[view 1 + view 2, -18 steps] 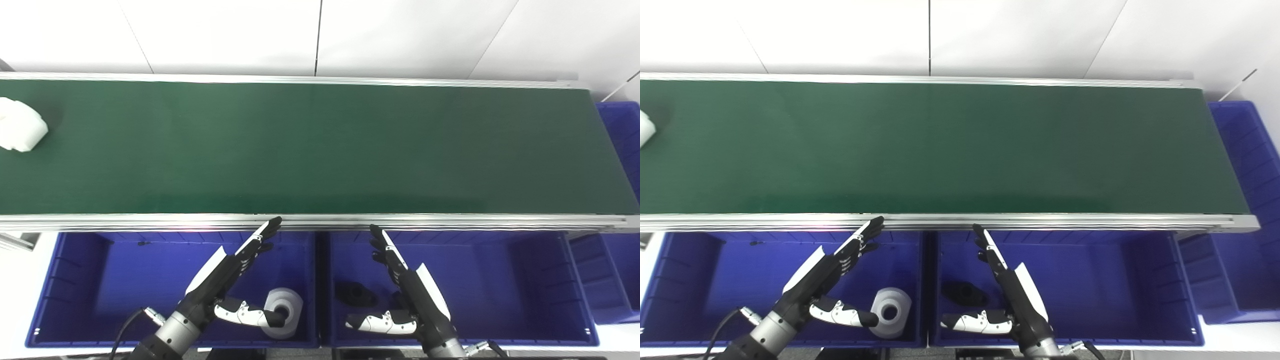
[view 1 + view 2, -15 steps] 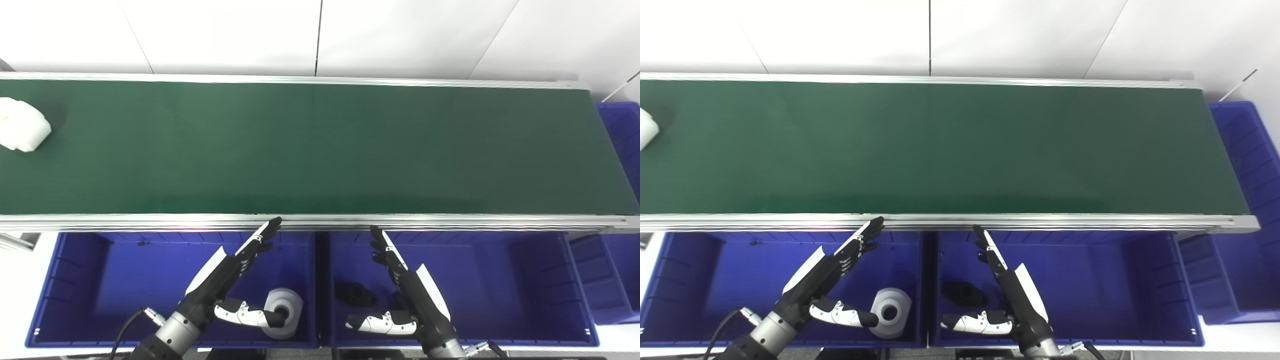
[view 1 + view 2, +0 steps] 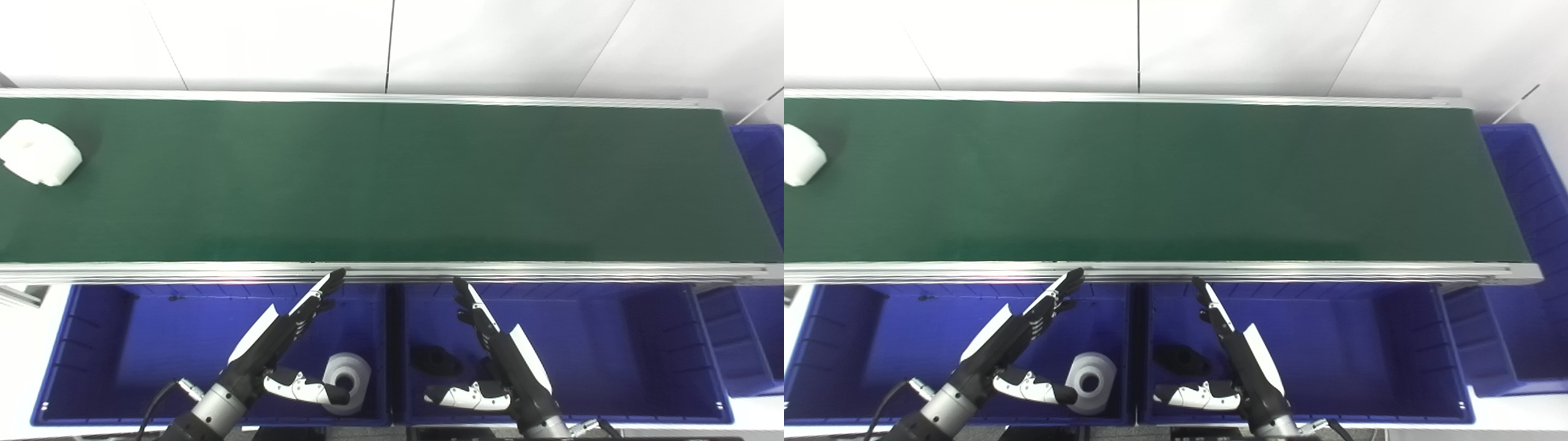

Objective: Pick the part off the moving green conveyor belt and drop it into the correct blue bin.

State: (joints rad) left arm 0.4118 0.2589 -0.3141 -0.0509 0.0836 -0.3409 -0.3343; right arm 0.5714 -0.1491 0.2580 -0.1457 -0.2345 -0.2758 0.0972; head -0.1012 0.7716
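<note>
At the far left of the long green conveyor belt lies the chunky white plastic part, a rounded block with a notched top, sitting toward the belt's far edge and well apart from both hands. Its longer side seems to run roughly along the belt, tilted a little; the detail is too small to say more.

Below the belt's near aluminium rail, the left blue plastic bin holds a white ring-shaped part with a round hole. The left hand hovers over this bin, fingers straight and held together pointing up toward the rail, thumb spread out sideways near the ring-shaped part — empty, gripping nothing.

Next comes the right blue plastic bin, with a small black part on its floor. The right hand hangs above it in a mirrored pose: fingers extended toward the rail, thumb out to the side, holding nothing. A further blue bin stands at the belt's right end.

The white plastic part lies up and far to the left of both hands, and the left hand is plainly the nearer. Judging by colour, the left bin with its white occupant looks the likely destination — so the left hand would probably need to reach over the rail once the part is within range.
</note>
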